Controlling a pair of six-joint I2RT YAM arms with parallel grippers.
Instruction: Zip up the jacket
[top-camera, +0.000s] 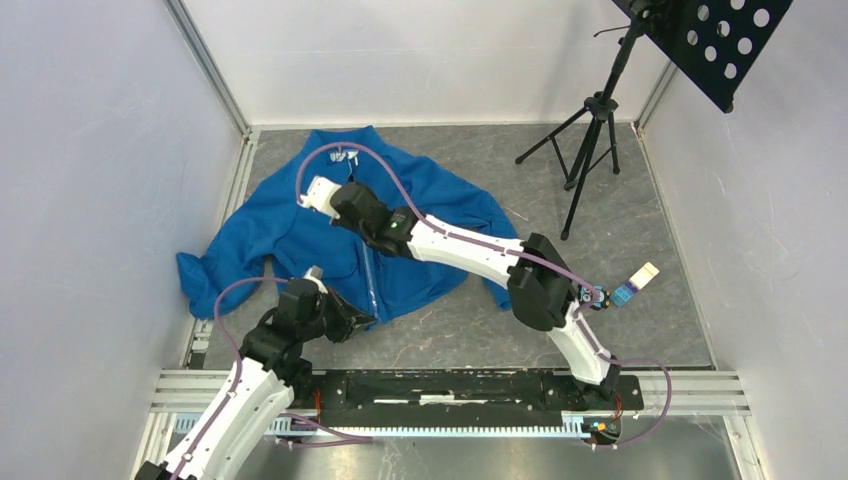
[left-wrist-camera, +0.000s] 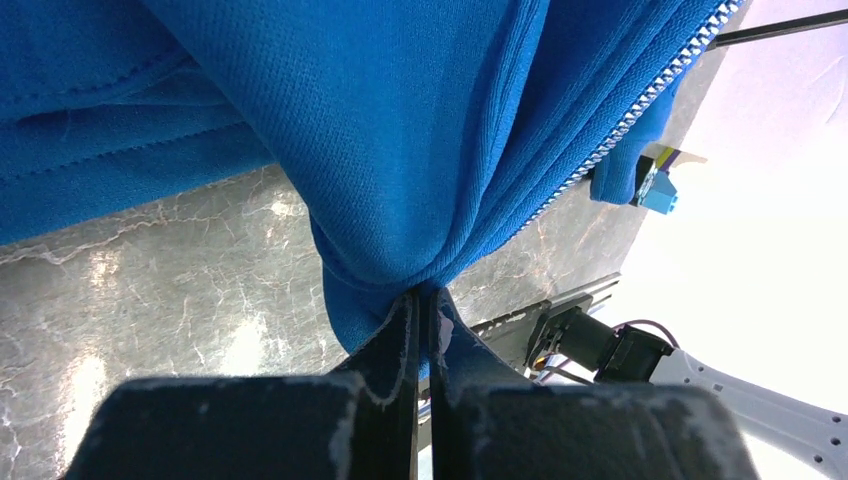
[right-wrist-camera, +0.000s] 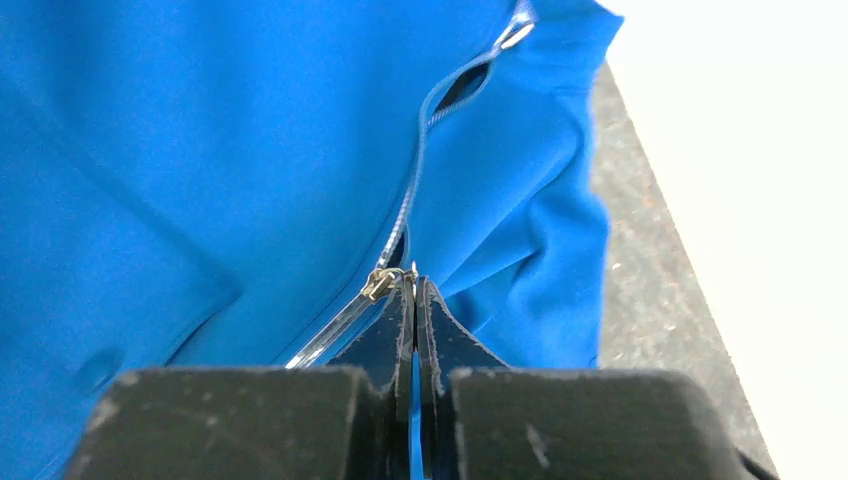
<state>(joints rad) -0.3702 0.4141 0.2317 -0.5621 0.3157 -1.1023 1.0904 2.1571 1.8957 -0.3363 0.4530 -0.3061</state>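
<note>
Left of the black stand (top-camera: 590, 150) lies the jacket (top-camera: 270, 235), left claw (left-wrist-camera: 420, 295) pinching its bottom edge, right claw (right-wrist-camera: 412, 285) shut on the zip tab (right-wrist-camera: 385, 282), which I think needs pulling toward the collar (top-camera: 345, 140) next.

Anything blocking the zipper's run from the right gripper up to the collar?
Nothing visible. Right gripper is shut on the zipper pull; the track ahead lies bare up to the collar. Left gripper pinches the hem of the jacket.

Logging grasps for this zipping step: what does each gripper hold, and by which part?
Left gripper: the jacket, pinched at a bunched fold of fabric beside the zipper teeth. Right gripper: the zipper pull.
</note>
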